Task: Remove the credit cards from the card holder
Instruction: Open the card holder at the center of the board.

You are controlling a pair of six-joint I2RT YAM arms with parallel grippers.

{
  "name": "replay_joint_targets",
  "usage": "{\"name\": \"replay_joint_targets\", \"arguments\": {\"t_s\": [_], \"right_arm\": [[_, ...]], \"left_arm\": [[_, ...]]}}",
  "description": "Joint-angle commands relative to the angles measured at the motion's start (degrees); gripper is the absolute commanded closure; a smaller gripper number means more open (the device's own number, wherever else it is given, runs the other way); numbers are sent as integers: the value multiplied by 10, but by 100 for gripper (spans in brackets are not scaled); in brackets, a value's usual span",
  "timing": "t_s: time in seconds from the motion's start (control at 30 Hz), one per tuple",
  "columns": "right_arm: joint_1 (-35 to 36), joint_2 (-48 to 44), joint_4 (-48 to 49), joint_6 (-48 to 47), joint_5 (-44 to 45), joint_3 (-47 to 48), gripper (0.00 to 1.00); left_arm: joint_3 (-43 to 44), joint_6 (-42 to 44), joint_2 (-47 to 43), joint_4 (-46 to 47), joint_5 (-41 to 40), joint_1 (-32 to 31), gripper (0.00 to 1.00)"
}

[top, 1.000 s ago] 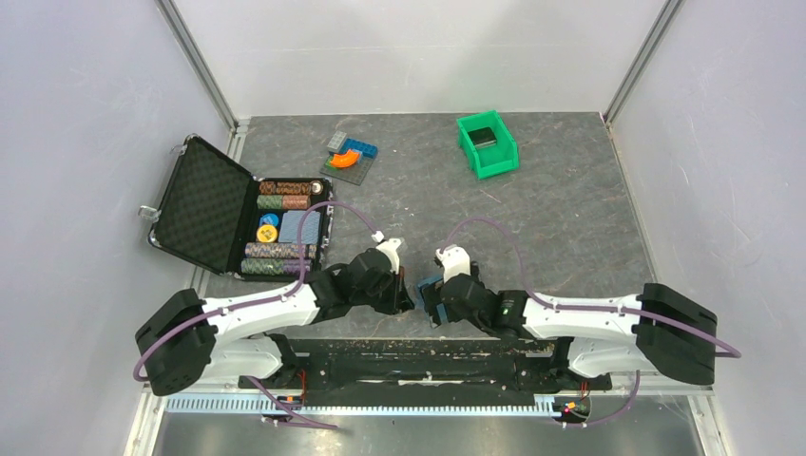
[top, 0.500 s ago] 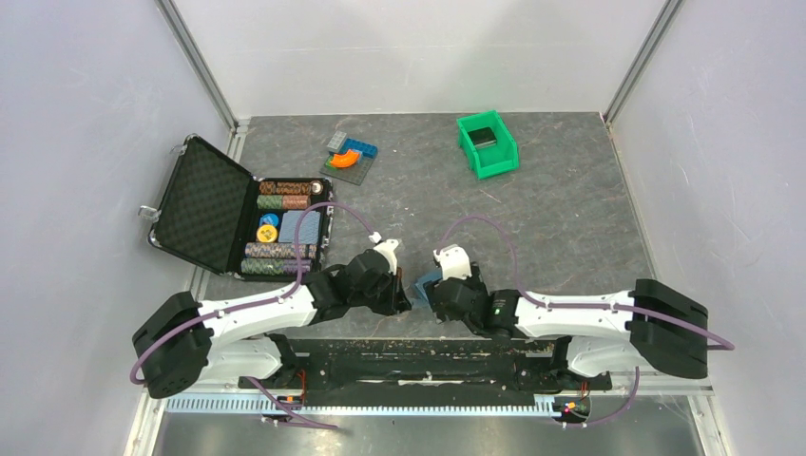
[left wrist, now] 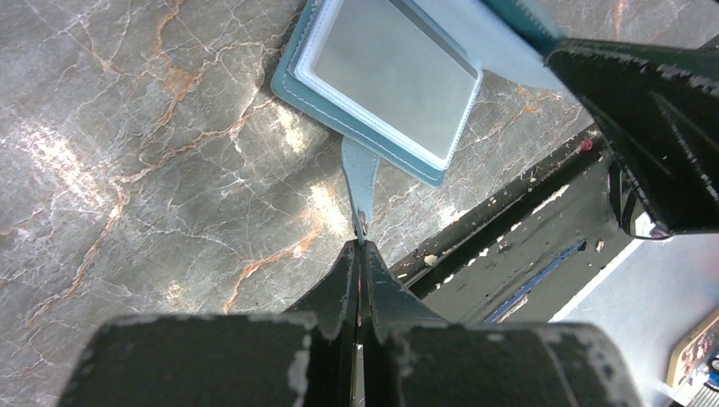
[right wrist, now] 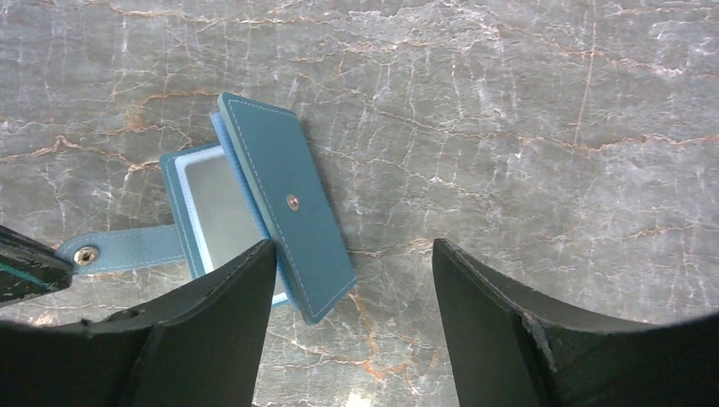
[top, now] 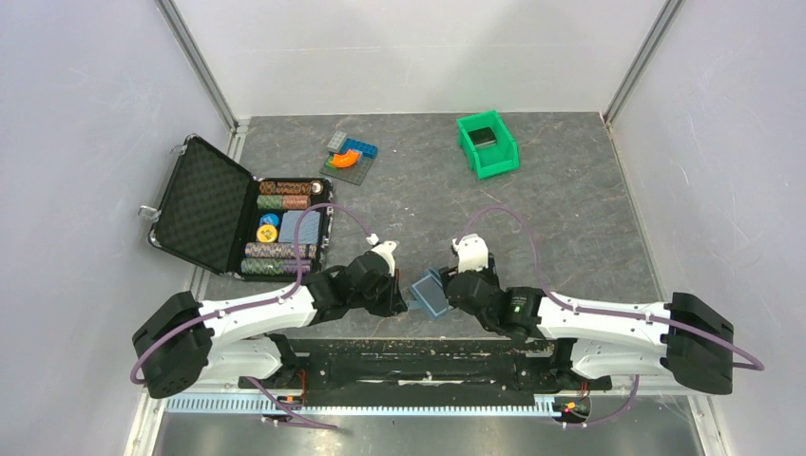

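Observation:
The teal-blue card holder (top: 430, 293) lies on the marble table between my two grippers. My left gripper (left wrist: 360, 244) is shut on its snap strap (left wrist: 359, 176); the strap runs straight from the closed tips to the holder (left wrist: 386, 80). In the right wrist view the card holder (right wrist: 199, 212) is partly open, its cover flap (right wrist: 292, 208) tilted up off the lower half. A grey face shows behind the clear inner pocket (right wrist: 216, 199); I cannot tell if it is a credit card. My right gripper (right wrist: 352, 246) is open above the flap's near corner, with its left finger (right wrist: 220, 322) next to that corner.
An open black foam-lined case (top: 204, 204) with rows of poker chips (top: 283, 195) stands at the left. Toy bricks on a grey plate (top: 349, 157) lie at the back. A green bin (top: 499, 157) at the back right holds a dark flat rectangle (top: 484, 138). The table's front rail (left wrist: 509, 229) runs close by.
My right arm has swung to the right and its jaws have narrowed somewhat. The card holder, mostly covered before, now shows between the grippers with its flap raised. The left gripper has stayed put.

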Motion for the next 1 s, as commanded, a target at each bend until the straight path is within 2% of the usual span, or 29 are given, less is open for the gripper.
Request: {"name": "replay_joint_targets", "arguments": {"t_s": [0.0,0.2,0.43,0.67,0.8,0.97], "right_arm": [[-8,-20,15,-32,1,-5,30],[-9,-24,67,-57,-60,-21,25],[-12,-16,68,-61,-46,-19,39],[-64,-18,49,-48,-49,-36,44],[-97,-27,58,-50,-75,-56,48],[-152,-24,112,-43,-156,-108,51]], "left_arm": [[-4,-11,-2,-4,-19,1,98],[-5,-12,-2,-2,-19,0,98],[-4,-10,-2,-6,-22,1,98],[-5,-8,-4,-12,-23,0,98],[-8,-8,-9,-10,-23,0,98],[-6,-9,-16,-6,-23,0,98]]}}
